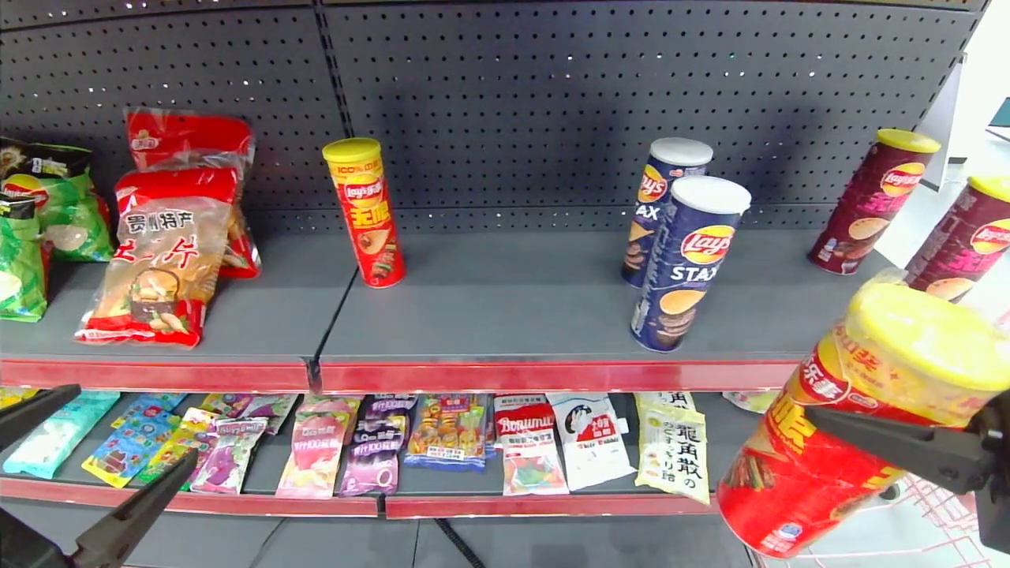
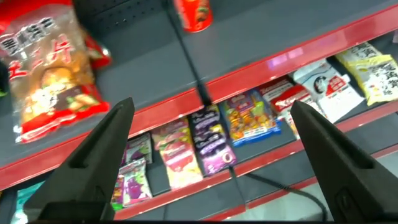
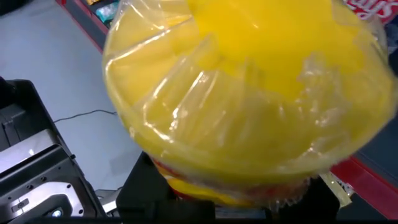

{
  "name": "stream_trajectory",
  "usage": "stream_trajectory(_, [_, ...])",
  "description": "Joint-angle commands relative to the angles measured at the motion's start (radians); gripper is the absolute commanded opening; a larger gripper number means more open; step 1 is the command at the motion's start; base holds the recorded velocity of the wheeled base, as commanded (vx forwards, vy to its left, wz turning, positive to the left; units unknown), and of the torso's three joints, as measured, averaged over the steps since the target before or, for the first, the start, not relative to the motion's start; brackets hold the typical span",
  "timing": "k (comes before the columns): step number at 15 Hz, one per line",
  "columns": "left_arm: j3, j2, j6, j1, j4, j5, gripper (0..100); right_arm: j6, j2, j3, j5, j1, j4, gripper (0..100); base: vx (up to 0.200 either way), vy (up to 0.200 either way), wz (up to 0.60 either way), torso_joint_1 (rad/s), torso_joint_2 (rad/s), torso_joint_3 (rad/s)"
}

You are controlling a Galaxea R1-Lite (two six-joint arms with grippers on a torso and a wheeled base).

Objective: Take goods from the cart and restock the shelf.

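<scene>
Right pincer (image 1: 860, 442): we found it clamped on the held can (image 1: 789, 489), with one dark finger lying across the can's red side. The can carried a yellow lid under clear wrap. It hung tilted at the robot's right, in front of and lower than the front edge of the upper shelf (image 1: 505, 315), and apart from the shelf.

Left pincer (image 1: 134, 422): we found it low at the robot's left, before the lower shelf (image 1: 197, 501), its two fingers spread wide apart.

Upper shelf: we noted a matching red can (image 1: 364, 211) upright near the seam between the boards. To its right stood two blue cans (image 1: 686, 260), one just behind the other, and two maroon cans (image 1: 872, 201) at the far right. Red snack bags (image 1: 162, 252) and green bags (image 1: 39, 221) stood at the left, near the pegboard back.

Lower shelf: we noted flat sweet packets (image 1: 442, 434) lying in a row.
</scene>
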Motion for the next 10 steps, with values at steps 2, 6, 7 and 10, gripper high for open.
stream_trajectory(2, [0.000,0.001,0.000,0.000,0.000,0.000,100,0.000,0.005,0.000,0.000,0.002,0.001,0,0.000,0.200,0.00,0.005,0.00,0.002])
stream_trajectory(6, [0.000,0.004,0.000,0.000,0.000,0.000,100,-0.002,0.001,0.001,-0.003,0.071,0.001,0,0.000,0.200,0.00,0.004,0.00,0.001])
stream_trajectory(7, [0.000,0.004,0.000,0.000,0.000,0.000,100,-0.002,0.005,-0.002,-0.004,0.085,-0.001,0,0.000,0.200,0.00,0.007,0.00,0.002])
stream_trajectory(10, [0.000,0.004,0.000,0.000,0.000,0.000,100,-0.002,0.007,0.003,-0.003,0.085,-0.001,0,0.000,0.200,0.00,0.001,0.00,0.004])
